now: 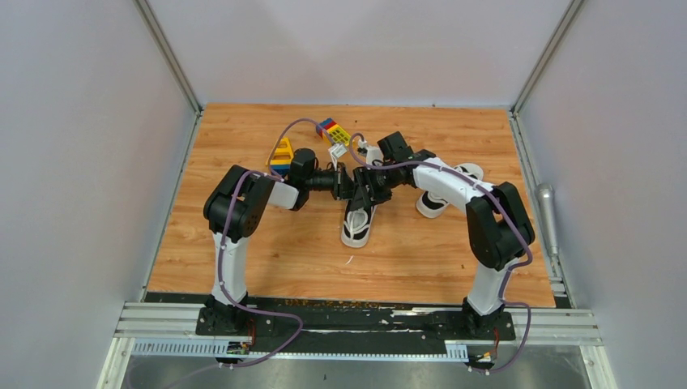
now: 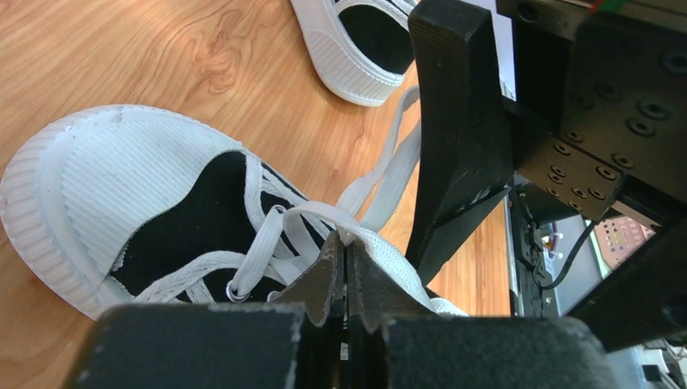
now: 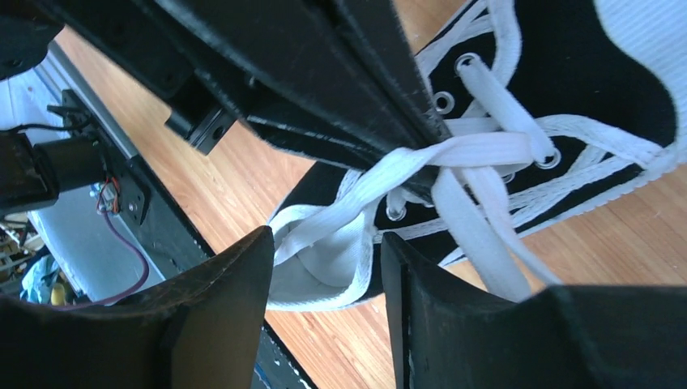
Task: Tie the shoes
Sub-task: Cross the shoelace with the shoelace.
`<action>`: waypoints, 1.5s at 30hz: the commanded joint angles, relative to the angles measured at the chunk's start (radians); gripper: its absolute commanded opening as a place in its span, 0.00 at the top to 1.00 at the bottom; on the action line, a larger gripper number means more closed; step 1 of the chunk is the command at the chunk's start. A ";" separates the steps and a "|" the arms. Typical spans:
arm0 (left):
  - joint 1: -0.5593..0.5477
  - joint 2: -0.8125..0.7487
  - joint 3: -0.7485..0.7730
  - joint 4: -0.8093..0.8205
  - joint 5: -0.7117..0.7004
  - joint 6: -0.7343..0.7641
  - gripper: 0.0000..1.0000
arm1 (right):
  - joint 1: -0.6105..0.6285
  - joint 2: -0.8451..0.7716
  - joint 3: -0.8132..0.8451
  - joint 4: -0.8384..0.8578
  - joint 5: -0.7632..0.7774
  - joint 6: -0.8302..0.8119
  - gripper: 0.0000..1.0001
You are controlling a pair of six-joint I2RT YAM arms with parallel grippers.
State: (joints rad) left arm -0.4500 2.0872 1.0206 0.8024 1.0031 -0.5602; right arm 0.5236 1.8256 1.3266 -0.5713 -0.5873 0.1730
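We take shoe (image 3: 583,89) as landmark: black canvas, white lace (image 3: 486,150) threaded through eyelets. Left gripper (image 3: 413,138) over shoe's tongue, fingers pressed together on flat lace strand, strand curving over fingertips. Right gripper (image 3: 324,239) near shoe's heel opening, jaws apart, slack lace loop showing in gap; we cannot tell whether pads touch it. Beyond shoe's heel: wooden table (image 3: 243,186), black rail (image 3: 166,223), purple cable (image 3: 130,247).
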 commanded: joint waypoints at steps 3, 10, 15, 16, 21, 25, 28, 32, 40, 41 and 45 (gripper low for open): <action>-0.001 -0.058 -0.009 -0.026 -0.009 0.037 1.00 | 0.020 0.034 0.054 0.041 0.046 0.054 0.59; -0.001 -0.063 -0.009 -0.029 -0.011 0.043 1.00 | 0.024 0.028 0.055 0.030 0.019 0.015 0.96; -0.001 -0.064 -0.010 -0.025 -0.015 0.045 1.00 | 0.018 -0.021 0.033 0.021 0.025 0.000 1.00; -0.001 -0.063 -0.009 -0.025 -0.015 0.044 1.00 | 0.018 -0.027 0.030 0.023 0.027 0.009 0.96; -0.001 -0.055 -0.002 -0.018 -0.014 0.036 1.00 | 0.017 0.006 0.048 0.021 0.071 0.055 0.60; -0.001 -0.056 0.002 -0.016 -0.013 0.033 1.00 | 0.018 0.049 0.075 0.023 0.078 0.079 0.60; -0.001 -0.056 0.002 -0.018 -0.015 0.033 1.00 | 0.018 0.067 0.088 0.024 0.088 0.087 0.66; -0.001 -0.054 0.001 -0.020 -0.015 0.032 1.00 | 0.018 0.075 0.092 0.029 0.077 0.082 0.74; -0.001 -0.043 0.008 -0.019 -0.014 0.031 1.00 | 0.018 0.021 0.073 0.004 0.015 -0.015 1.00; -0.001 -0.042 0.008 -0.024 -0.013 0.032 1.00 | 0.018 0.008 0.069 -0.004 -0.003 -0.041 1.00; -0.001 -0.033 0.008 -0.027 -0.009 0.035 1.00 | 0.018 -0.006 0.070 -0.086 -0.067 -0.155 1.00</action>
State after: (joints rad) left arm -0.4500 2.0834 1.0195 0.7734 0.9920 -0.5442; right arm 0.5411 1.8862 1.3827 -0.5880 -0.5705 0.1490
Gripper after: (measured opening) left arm 0.008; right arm 0.015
